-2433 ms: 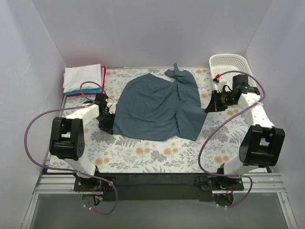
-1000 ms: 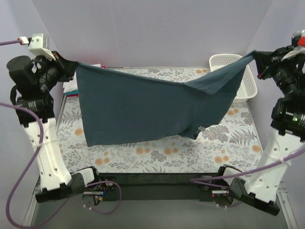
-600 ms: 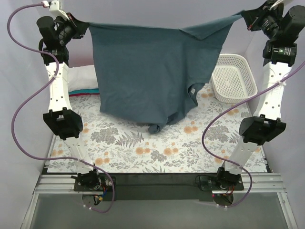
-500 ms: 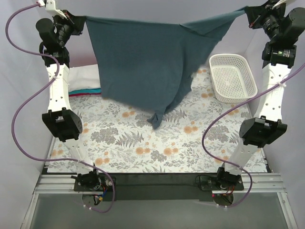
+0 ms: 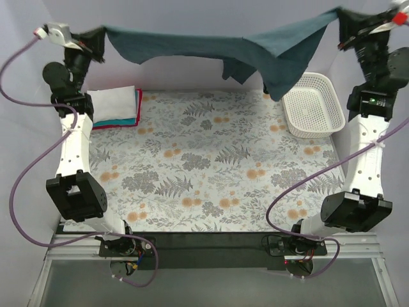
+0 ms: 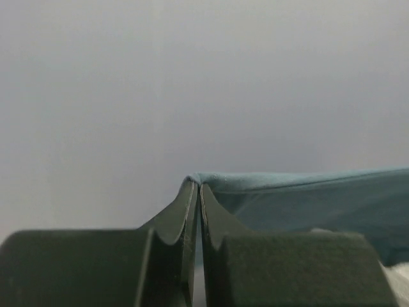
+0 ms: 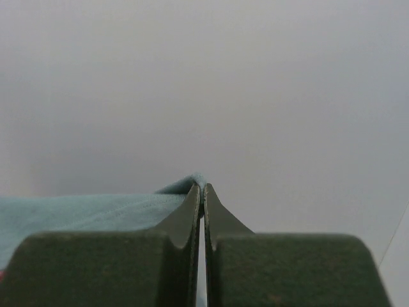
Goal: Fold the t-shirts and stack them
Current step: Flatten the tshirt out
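Lifted higher than before: slate-blue t-shirt (image 5: 211, 46), strung above the counter (image 5: 211, 166) between left hand (image 5: 92, 39) and right hand (image 5: 344, 20), each clamped on a corner, likely to shake it flat for folding.

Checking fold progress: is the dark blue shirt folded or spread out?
Spread: the dark blue shirt hangs stretched in the air, each end pinched in shut jaws.

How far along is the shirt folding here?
Done: a stack of folded white, teal and red cloth t-shirts sits at the far left. In hand: the left gripper and right gripper, both shut, hold the large dark slate-blue cloth t-shirt stretched aloft between them. Left: lay it flat, fold it, add it to the stack.
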Controlling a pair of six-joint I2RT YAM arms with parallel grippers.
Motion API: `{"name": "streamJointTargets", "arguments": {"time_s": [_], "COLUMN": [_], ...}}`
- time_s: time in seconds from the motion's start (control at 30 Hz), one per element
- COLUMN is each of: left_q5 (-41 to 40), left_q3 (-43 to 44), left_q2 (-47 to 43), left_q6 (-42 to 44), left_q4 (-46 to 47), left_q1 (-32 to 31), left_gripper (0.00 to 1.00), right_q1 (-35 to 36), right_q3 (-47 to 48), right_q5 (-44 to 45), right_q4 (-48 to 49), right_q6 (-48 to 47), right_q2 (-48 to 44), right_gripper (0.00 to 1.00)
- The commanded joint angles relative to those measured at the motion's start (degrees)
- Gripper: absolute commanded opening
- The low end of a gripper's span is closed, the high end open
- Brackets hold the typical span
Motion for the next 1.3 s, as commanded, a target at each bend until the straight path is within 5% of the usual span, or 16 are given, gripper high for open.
{"name": "streamJointTargets", "arguments": {"time_s": [0.0, 0.1, 0.2, 0.33, 0.43, 0.57, 0.7, 0.97, 1.0, 1.03, 1.1, 1.17, 1.27], "left_q5": [7.4, 11.4, 13.5, 10.1, 9.7, 9.3, 7.3, 1.1, 0.1, 0.0, 1.0, 3.1, 7.1], "left_q3": [-25.2, -44.4, -51.5, -48.6, -42.3, -39.4, -44.3, -56.4, -57.1, -58.1, -57.7, -54.5, -47.6], "left_q2": [-3.8, -10.1, -11.8, -8.6, -7.7, -9.0, -14.4, -24.3, -25.0, -26.3, -27.0, -25.6, -20.7], "left_q6": [5.0, 10.9, 21.1, 29.4, 37.2, 52.4, 66.0, 78.9, 81.4, 82.2, 83.2, 82.3, 76.9], "left_q4": [-1.1, -6.3, -17.4, -30.7, -46.4, -63.3, -79.5, -89.6, -90.5, -91.2, -92.5, -93.1, -92.0], "left_q1": [0.4, 0.4, 0.4, 0.4, 0.4, 0.4, 0.4, 0.5, 0.5, 0.6, 1.2, 1.8, 2.3], "left_gripper": [0.00, 0.00, 0.00, 0.00, 0.00, 0.00, 0.00, 0.00, 0.00, 0.02, 0.27, 0.43, 0.49], "right_q1": [1.1, 1.3, 1.3, 1.3, 1.3, 1.3, 1.3, 3.1, 3.3, 3.5, 3.5, 3.5, 3.5], "right_q3": [-19.5, -36.2, -44.9, -44.5, -37.1, -39.9, -48.7, -58.9, -58.9, -57.8, -55.7, -51.0, -43.8], "right_q5": [-4.9, -7.0, -7.8, -7.8, -9.3, -5.4, -3.2, 1.0, 1.0, 0.6, -0.2, -2.0, -5.2], "right_q4": [-0.9, -6.7, -14.0, -26.5, -46.0, -62.5, -72.5, -90.3, -92.2, -95.2, -96.9, -97.0, -96.0], "right_q6": [-7.7, -15.0, -23.6, -32.1, -41.4, -54.8, -66.8, -87.7, -89.4, -91.7, -92.5, -91.1, -84.2], "right_q2": [-1.8, -7.0, -12.4, -11.6, -9.2, -12.3, -19.8, -32.4, -33.1, -34.0, -34.4, -32.8, -24.0], "right_gripper": [0.01, 0.01, 0.01, 0.01, 0.01, 0.01, 0.01, 0.01, 0.11, 0.41, 0.74, 0.79, 0.72]}}
